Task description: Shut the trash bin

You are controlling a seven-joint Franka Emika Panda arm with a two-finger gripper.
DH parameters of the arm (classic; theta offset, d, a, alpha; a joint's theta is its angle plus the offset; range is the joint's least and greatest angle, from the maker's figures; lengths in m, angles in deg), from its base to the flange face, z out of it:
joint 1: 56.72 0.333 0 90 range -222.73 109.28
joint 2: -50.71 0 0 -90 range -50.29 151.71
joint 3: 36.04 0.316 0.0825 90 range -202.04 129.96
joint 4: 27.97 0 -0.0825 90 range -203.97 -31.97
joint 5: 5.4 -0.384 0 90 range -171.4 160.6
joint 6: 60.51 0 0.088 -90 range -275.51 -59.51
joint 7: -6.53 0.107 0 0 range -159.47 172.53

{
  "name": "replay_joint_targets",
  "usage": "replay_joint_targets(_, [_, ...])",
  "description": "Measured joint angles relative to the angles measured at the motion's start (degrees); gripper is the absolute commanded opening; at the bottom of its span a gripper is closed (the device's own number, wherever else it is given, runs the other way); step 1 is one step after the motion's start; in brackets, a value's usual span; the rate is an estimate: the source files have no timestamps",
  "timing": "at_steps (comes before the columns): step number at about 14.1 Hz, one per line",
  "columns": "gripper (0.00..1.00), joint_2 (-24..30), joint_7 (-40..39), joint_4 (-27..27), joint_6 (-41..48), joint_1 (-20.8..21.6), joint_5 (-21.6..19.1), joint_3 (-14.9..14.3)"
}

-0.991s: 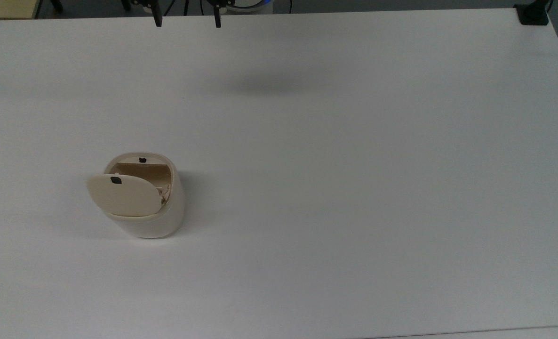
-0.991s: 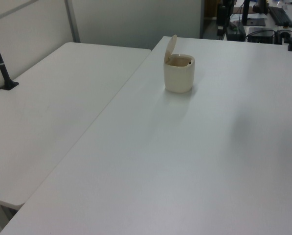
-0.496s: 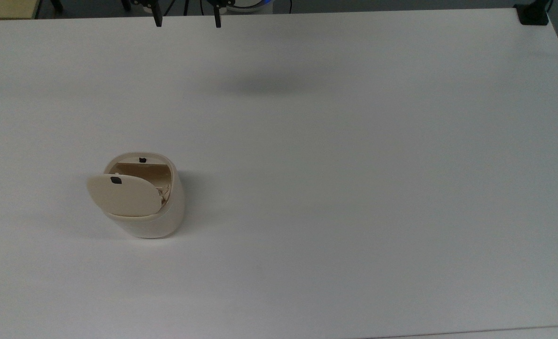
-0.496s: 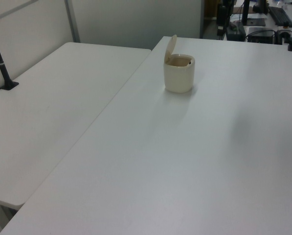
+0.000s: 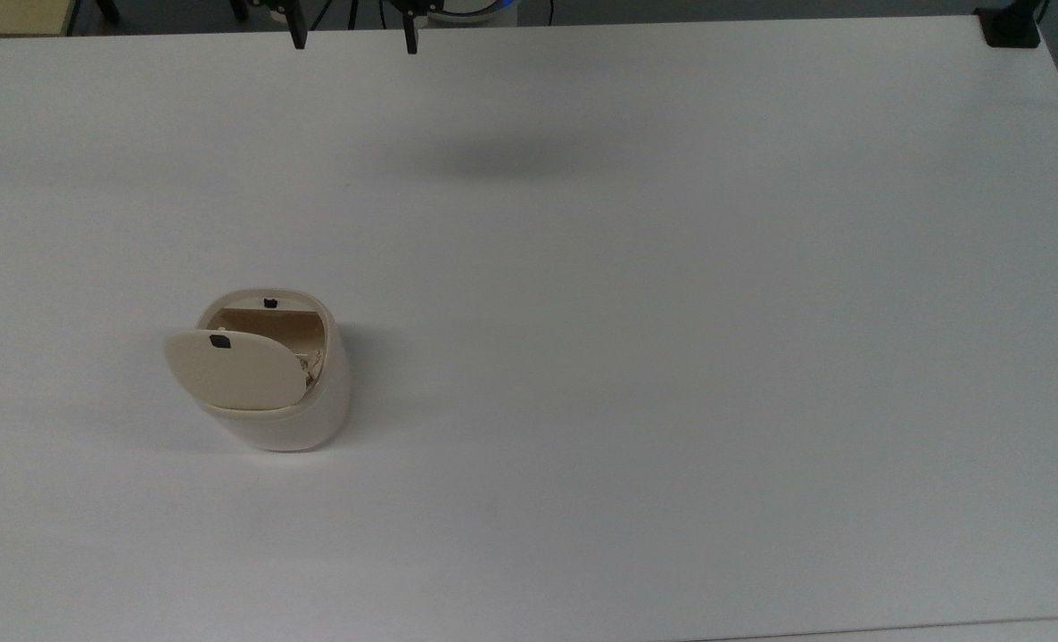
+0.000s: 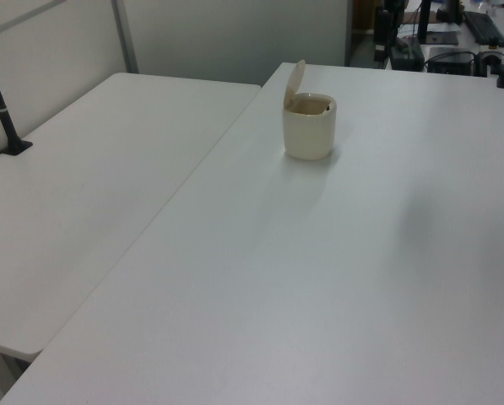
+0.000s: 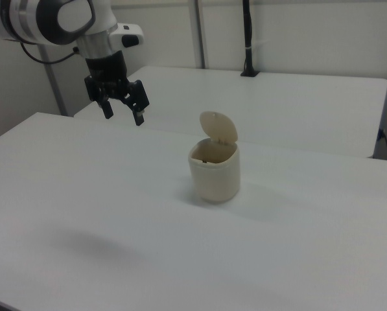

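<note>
We count one trash bin on the white table, toward the top view's left, with one lid hinged to it. The lid carries one small black square mark, and the far rim of the bin carries one more, so two black marks in all. We count two white tables: the one under the bin and a second table just beside it at the left view's left. One robot arm hangs over the table, ending in one gripper with two black fingers. A black post stands at the second table's far edge: the same post in the right view and in the left view.
</note>
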Motion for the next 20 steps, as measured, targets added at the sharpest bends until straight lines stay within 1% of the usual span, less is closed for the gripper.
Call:
replay_joint_targets(5, [1.00,0.0,8.7,0.6,0.0,-0.2,0.0,0.0])
replay_joint_targets(8, [1.00,-0.1,17.4,1.1,-1.3,-0.3,0.0,0.0])
replay_joint_targets(10, [1.00,-0.8,25.0,1.2,-6.3,-0.4,0.0,0.0])
replay_joint_targets(12, [1.00,-2.5,29.5,1.4,-12.3,-0.7,0.0,0.0])
replay_joint_targets(14, [1.00,-5.5,33.4,2.8,-18.1,-1.8,0.0,-0.2])
replay_joint_targets(15, [0.93,-6.9,34.7,3.8,-20.2,-2.5,0.0,-0.2])
replay_joint_targets(17, [0.76,-10.1,37.1,6.8,-24.5,-4.0,0.0,-0.3])
replay_joint_targets(18, [0.63,-11.1,38.0,7.6,-26.7,-4.3,0.0,-0.3])
replay_joint_targets(19, [0.37,-12.1,39.0,8.1,-29.4,-4.5,0.0,-0.3])
replay_joint_targets(20, [0.20,-13.3,41.1,8.6,-32.9,-4.6,0.0,-0.4])
